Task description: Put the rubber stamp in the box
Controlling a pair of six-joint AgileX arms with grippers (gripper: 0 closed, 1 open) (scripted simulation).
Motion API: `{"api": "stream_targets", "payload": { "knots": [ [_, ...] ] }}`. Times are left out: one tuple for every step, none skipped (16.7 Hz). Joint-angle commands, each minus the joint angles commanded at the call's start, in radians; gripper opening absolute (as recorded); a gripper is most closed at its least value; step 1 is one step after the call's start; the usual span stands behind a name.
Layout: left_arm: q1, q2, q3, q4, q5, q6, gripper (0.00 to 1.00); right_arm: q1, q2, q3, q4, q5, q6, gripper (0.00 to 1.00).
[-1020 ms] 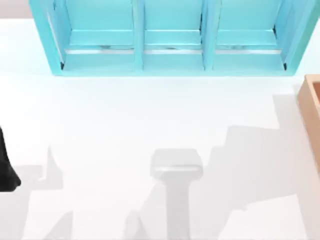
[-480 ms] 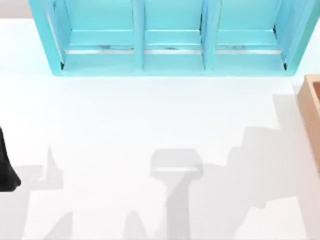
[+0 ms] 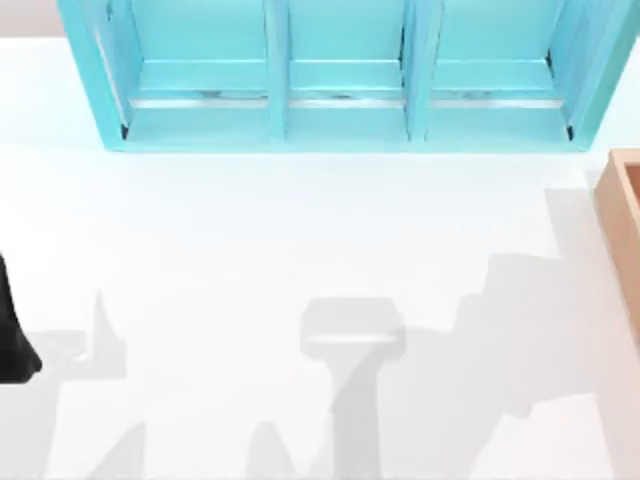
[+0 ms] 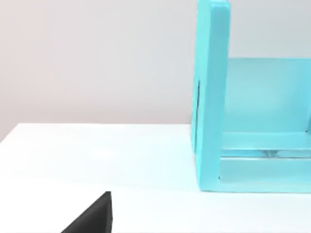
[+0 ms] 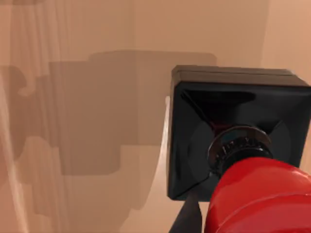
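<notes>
The rubber stamp (image 5: pixel 228 141) fills much of the right wrist view, its black square base facing the tan floor of the box (image 5: pixel 87 73) and its glossy red knob (image 5: pixel 257 194) nearest the camera. My right gripper (image 5: pixel 194 221) is shut on the stamp, and one dark finger (image 5: pixel 187 218) lies against the knob. In the top view the box (image 3: pixel 625 215) shows as a tan wall at the right edge of the table. My left arm (image 3: pixel 12 340) is parked at the table's left edge, and a black corner of its gripper (image 4: pixel 92 216) shows in the left wrist view.
A big light-blue shelf unit (image 3: pixel 340 75) with three compartments stands along the back of the white table (image 3: pixel 250 230). Its side wall (image 4: pixel 211 92) rises ahead of the left wrist camera. Arm shadows lie across the table's front half.
The right arm's shadow on the table slid to the right in the first half second, then held still. The left arm has not moved.
</notes>
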State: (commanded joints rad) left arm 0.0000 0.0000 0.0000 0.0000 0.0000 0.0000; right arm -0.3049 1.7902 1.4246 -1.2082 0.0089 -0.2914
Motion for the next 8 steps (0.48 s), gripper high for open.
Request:
{"api": "stream_targets", "payload": {
  "knots": [
    [0.0, 0.0, 0.0, 0.0, 0.0, 0.0, 1.0, 0.0, 0.0, 0.0, 0.0, 0.0, 0.0, 0.75],
    [0.0, 0.0, 0.0, 0.0, 0.0, 0.0, 1.0, 0.0, 0.0, 0.0, 0.0, 0.0, 0.0, 0.83],
    [0.0, 0.0, 0.0, 0.0, 0.0, 0.0, 1.0, 0.0, 0.0, 0.0, 0.0, 0.0, 0.0, 0.9],
    [0.0, 0.0, 0.0, 0.0, 0.0, 0.0, 1.0, 0.0, 0.0, 0.0, 0.0, 0.0, 0.0, 0.98],
    [0.0, 0.0, 0.0, 0.0, 0.0, 0.0, 1.0, 0.0, 0.0, 0.0, 0.0, 0.0, 0.0, 1.0],
    [0.0, 0.0, 0.0, 0.0, 0.0, 0.0, 1.0, 0.0, 0.0, 0.0, 0.0, 0.0, 0.0, 1.0],
    [0.0, 0.0, 0.0, 0.0, 0.0, 0.0, 1.0, 0.0, 0.0, 0.0, 0.0, 0.0, 0.0, 1.0],
    [0.0, 0.0, 0.0, 0.0, 0.0, 0.0, 1.0, 0.0, 0.0, 0.0, 0.0, 0.0, 0.0, 1.0]
  ]
}}
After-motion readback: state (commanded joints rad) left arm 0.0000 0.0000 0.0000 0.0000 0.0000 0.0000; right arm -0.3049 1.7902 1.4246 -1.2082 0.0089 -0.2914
